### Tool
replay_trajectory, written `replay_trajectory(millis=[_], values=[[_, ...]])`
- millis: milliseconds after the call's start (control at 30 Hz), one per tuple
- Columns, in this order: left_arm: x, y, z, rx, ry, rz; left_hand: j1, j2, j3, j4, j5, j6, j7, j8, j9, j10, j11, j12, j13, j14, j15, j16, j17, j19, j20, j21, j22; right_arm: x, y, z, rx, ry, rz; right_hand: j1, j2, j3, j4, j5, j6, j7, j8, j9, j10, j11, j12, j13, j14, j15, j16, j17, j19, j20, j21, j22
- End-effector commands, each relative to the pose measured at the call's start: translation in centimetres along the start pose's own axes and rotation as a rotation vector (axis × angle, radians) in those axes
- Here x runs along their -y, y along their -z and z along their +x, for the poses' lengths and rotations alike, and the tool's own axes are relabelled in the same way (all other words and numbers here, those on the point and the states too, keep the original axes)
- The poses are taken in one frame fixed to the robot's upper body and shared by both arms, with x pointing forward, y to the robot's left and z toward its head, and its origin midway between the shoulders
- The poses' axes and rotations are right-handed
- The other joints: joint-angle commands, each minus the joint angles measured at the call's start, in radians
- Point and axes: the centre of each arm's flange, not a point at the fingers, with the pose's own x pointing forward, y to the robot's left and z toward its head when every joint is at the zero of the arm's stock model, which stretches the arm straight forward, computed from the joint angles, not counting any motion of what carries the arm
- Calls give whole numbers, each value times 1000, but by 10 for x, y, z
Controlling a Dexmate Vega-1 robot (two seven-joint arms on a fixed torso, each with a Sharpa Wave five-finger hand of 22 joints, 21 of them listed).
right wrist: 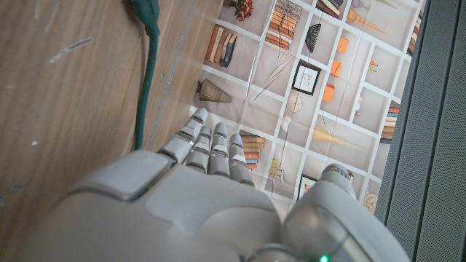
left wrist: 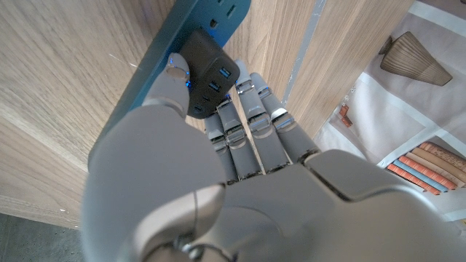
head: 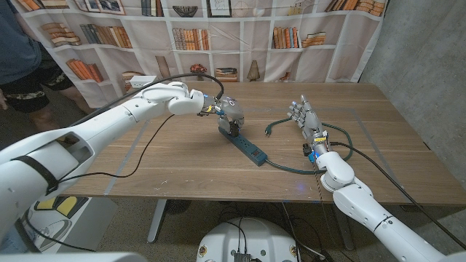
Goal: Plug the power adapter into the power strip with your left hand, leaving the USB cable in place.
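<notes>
One power strip (head: 244, 143), teal, lies on one wooden table (head: 182, 156). One black adapter (left wrist: 207, 73) sits against the strip; three blue USB ports are visible on its face. One teal cord (head: 291, 166) leaves the strip, ending in one plug (head: 269, 131). Two robot hands are present: one left hand (head: 227, 113) and one right hand (head: 304, 116). One person (head: 18, 51) stands at the far left edge.

Even, moderate indoor light falls on the table (head: 182, 156), with soft shadows under the arms. Both wrist views show their own hands close up and blurred; the head view bends slightly at its edges.
</notes>
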Motion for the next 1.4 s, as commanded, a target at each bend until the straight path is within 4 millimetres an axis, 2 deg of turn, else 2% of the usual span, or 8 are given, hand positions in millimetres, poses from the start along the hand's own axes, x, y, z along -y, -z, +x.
replay_trajectory(millis=[33,633,867,1133,1200,1400], values=[[8,-4,5,3,15,-21,0,7,126,116,5,136,53,14,3,74,-66,5,123,91,-78,6,4,5,-40,0,2,0,1,1,-8,-4,1,2,8,-5,1,7,8,14,-3,2,9,-1,-4,4,7,3,-2,4,6,2,-1,5],[12,-10,13,19,39,-18,-2,5,133,115,5,139,52,10,1,75,-64,5,125,91,-83,6,5,6,-41,-1,2,1,1,-2,-13,1,4,2,8,-6,1,7,8,14,-3,2,7,-1,-5,4,5,4,-2,4,6,2,-2,5],[11,-6,12,22,34,-49,-3,4,136,115,5,137,49,7,1,74,-68,4,126,91,-85,6,5,5,-42,-2,3,2,2,-2,-10,-2,-2,1,8,-6,1,7,8,15,-3,2,8,-1,-5,4,5,4,-2,4,6,2,-2,5],[2,0,5,4,10,-43,-20,5,140,125,7,83,39,-18,3,16,-67,-16,131,35,-79,-9,5,-16,-34,-12,3,2,0,-2,-6,0,-1,2,9,-6,1,7,8,15,-2,2,8,0,-5,4,5,4,-2,4,6,2,-2,5],[1,1,4,0,5,-39,-39,-7,133,131,7,61,40,-28,4,2,-70,-20,126,2,-68,-13,4,-27,-28,-17,3,2,0,-2,-5,0,-2,2,9,-7,1,7,9,14,-2,2,8,0,-5,4,6,3,-2,4,6,2,-2,5],[-1,4,3,-5,7,-35,-82,-36,116,145,9,21,32,-49,6,-45,-74,-31,108,-45,-62,-12,3,-47,-21,-29,3,2,-1,-2,-6,4,2,2,9,-6,0,7,8,13,-3,2,9,-2,-5,4,7,3,-2,4,6,3,-2,5]])
